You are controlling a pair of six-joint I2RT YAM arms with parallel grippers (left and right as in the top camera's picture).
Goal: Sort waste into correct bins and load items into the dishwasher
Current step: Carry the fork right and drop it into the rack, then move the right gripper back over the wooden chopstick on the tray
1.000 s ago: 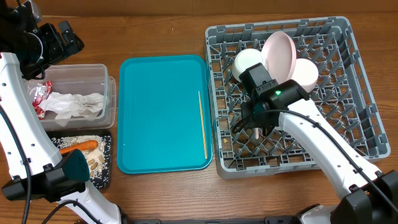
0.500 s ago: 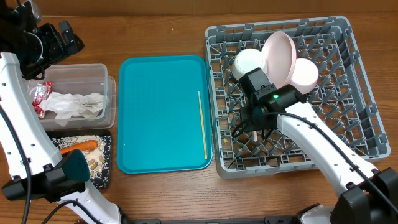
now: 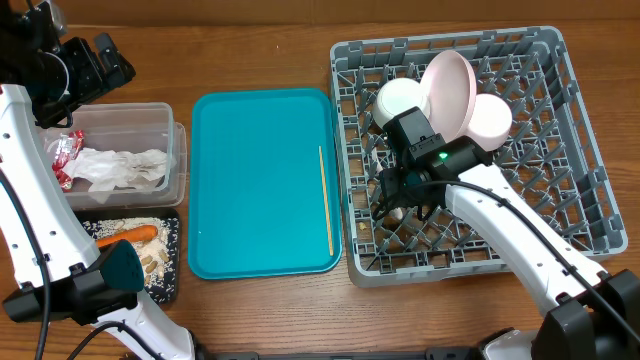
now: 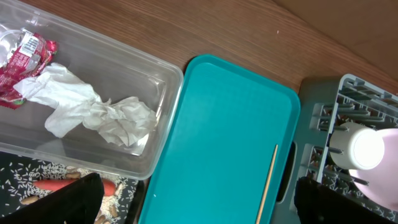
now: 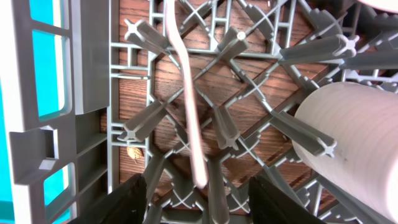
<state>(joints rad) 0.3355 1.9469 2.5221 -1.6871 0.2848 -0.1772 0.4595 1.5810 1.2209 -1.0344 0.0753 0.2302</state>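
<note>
My right gripper (image 3: 400, 193) hangs low inside the grey dish rack (image 3: 560, 190), its jaws open. In the right wrist view the white fork (image 5: 191, 118) lies free among the pegs between the spread fingers of the right gripper (image 5: 205, 202). A pink plate (image 3: 447, 88), a white cup (image 3: 400, 100) and a white bowl (image 3: 490, 118) stand in the rack behind it. The wooden chopstick (image 3: 326, 200) lies on the teal tray (image 3: 260, 180). My left gripper (image 3: 85, 62) is open, high at the far left, holding nothing.
The clear tub (image 3: 178, 150) holds the red wrapper (image 3: 65, 155) and crumpled napkins (image 3: 125, 168). The black tray (image 3: 172, 270) below it carries the carrot (image 3: 128, 236) and rice scraps. The rack's upright pegs crowd closely around the right gripper.
The right gripper's jaws have opened and let go of the fork, which now rests among the pegs. The gripper has shifted slightly left. The left arm has not moved.
</note>
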